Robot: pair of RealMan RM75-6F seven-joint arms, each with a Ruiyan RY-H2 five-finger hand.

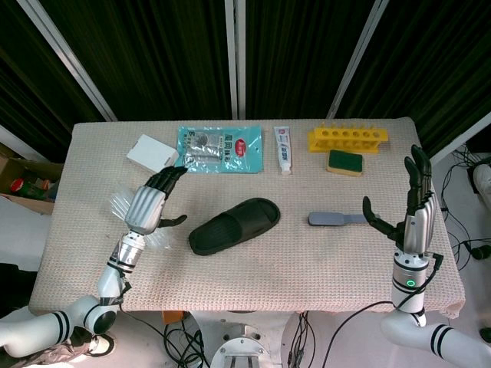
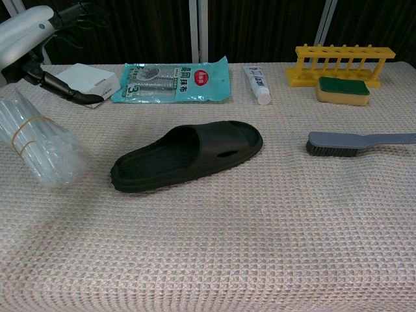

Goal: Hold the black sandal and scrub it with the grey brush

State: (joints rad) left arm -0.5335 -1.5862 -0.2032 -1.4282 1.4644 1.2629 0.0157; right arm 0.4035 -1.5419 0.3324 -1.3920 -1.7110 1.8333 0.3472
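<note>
The black sandal (image 1: 234, 225) (image 2: 188, 155) lies flat on the middle of the table, toe towards the right. The grey brush (image 1: 337, 219) (image 2: 359, 143) rests bristles down to its right, handle pointing right. My left hand (image 1: 152, 201) hovers open just left of the sandal's heel, fingers spread, touching nothing. In the chest view only a part of that left hand (image 2: 39, 45) shows at the top left. My right hand (image 1: 412, 205) stands open at the table's right edge, fingers pointing up, a short way right of the brush handle.
A bundle of clear plastic tubes (image 2: 36, 146) lies under my left hand. Along the back stand a white box (image 1: 152, 152), a teal packet (image 1: 219, 149), a toothpaste tube (image 1: 284, 148), a yellow rack (image 1: 349, 138) and a green-and-yellow sponge (image 1: 344, 162).
</note>
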